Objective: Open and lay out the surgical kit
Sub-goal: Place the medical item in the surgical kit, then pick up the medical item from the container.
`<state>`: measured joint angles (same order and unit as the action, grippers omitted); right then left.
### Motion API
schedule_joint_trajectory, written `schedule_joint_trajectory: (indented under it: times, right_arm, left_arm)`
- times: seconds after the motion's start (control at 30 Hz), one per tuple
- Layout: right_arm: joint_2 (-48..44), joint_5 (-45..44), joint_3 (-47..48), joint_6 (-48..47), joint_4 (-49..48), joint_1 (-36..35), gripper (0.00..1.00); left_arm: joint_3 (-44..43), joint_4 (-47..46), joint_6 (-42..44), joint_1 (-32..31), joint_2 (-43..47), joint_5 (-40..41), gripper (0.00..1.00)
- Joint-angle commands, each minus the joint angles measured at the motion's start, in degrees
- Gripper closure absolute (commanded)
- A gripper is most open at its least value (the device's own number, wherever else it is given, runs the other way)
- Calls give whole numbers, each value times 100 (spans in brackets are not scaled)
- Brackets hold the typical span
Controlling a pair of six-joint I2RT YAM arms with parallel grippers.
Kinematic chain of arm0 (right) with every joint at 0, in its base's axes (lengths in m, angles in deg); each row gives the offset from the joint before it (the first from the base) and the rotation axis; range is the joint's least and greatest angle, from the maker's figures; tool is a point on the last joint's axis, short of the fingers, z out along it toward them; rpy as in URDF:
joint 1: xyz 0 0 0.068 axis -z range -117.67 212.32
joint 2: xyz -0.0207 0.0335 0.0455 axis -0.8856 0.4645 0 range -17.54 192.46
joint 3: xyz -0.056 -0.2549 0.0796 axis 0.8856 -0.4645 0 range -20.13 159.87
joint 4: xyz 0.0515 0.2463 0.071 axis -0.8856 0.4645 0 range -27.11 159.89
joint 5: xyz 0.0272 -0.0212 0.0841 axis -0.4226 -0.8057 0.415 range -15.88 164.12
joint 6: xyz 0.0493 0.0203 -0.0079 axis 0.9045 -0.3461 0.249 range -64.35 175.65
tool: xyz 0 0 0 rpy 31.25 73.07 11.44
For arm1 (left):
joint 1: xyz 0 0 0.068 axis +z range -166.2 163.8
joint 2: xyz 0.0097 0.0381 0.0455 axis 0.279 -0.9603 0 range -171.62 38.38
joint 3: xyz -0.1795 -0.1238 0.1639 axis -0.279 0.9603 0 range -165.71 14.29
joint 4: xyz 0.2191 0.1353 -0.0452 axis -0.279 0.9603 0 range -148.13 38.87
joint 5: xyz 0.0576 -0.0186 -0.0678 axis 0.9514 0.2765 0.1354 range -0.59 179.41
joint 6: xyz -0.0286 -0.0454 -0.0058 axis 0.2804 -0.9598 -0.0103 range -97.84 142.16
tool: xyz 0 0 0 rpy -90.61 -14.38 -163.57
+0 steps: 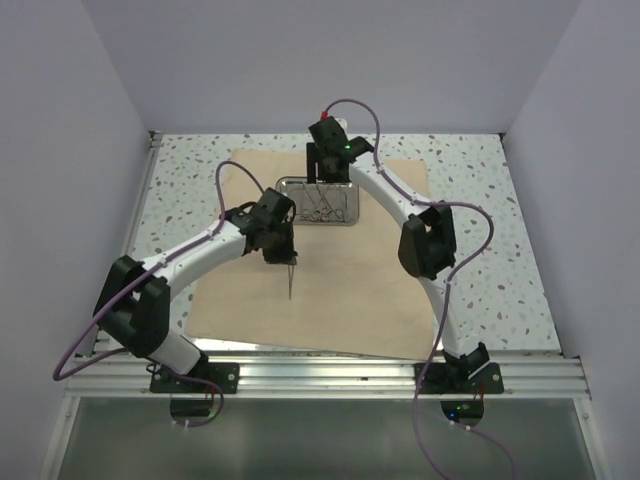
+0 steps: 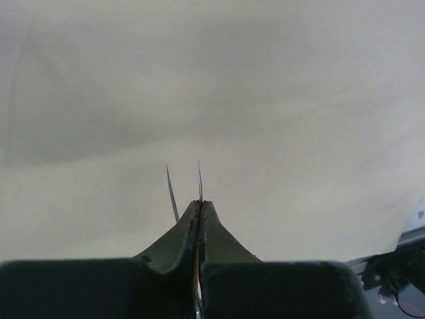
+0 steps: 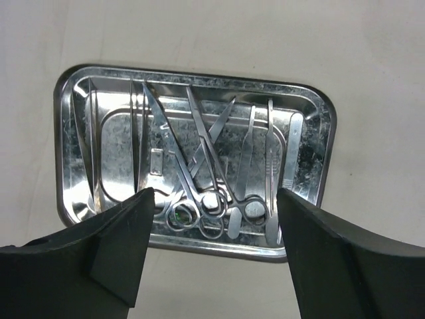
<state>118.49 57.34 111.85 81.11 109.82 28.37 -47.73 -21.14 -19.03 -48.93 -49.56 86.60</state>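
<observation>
The tan cloth wrap lies spread open on the table. The steel tray sits on its far part and holds several slim instruments. In the right wrist view the tray holds ring-handled scissors, forceps, scalpels and flat handles. My right gripper hangs open and empty above the tray. My left gripper is shut on thin tweezers, held above the cloth with the points forward.
The speckled tabletop surrounds the cloth. Grey walls close in the left, right and back. The metal rail with both arm bases runs along the near edge. The cloth's right edge and cables show in the left wrist view.
</observation>
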Motion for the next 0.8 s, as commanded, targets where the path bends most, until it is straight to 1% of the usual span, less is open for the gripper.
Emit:
schedule_joint_trajectory:
  times: [0.0, 0.03, 0.07, 0.1, 0.13, 0.17, 0.2, 0.23, 0.27, 0.3, 0.47, 0.57, 0.77]
  right_arm:
    - [125, 122, 239, 171, -457, 73, 24]
    - [195, 200, 284, 197, -457, 82, 26]
    - [240, 244, 328, 206, -475, 82, 29]
    - [336, 297, 345, 249, -510, 82, 35]
    - [372, 367, 354, 267, -528, 82, 39]
    - [415, 394, 389, 276, -536, 73, 41]
    - [468, 429, 398, 302, -554, 82, 49]
    - [547, 490, 433, 302, -563, 82, 52]
    - [600, 517, 521, 311, -572, 82, 55]
    - [635, 543, 556, 329, -563, 82, 58]
    - [881, 772, 749, 346, -607, 56, 67]
    - [1057, 877, 890, 355, -546, 64, 69]
    - [1224, 992, 794, 373, -493, 12, 69]
  left_arm:
    - [6, -693, -530, -233, 23, -176, 99]
    - [6, -693, -548, -312, -47, -202, 88]
    - [6, -693, -548, -348, -169, -237, 79]
    - [6, -676, -557, -383, -214, -255, 72]
    - [6, -632, -557, -374, -232, -281, 52]
    - [6, -606, -513, -392, -215, -282, 44]
    - [-12, -571, -504, -392, -180, -264, 38]
    - [-38, -449, -495, -392, -66, -168, 30]
    - [-73, -360, -452, -392, -4, -98, 27]
    - [-187, -264, -425, -383, 57, -27, 27]
    - [-609, 553, -232, -287, 461, 561, 26]
    - [-706, 827, -179, 98, 813, 633, 27]
    - [-487, 1038, 66, 724, 1393, 597, 27]
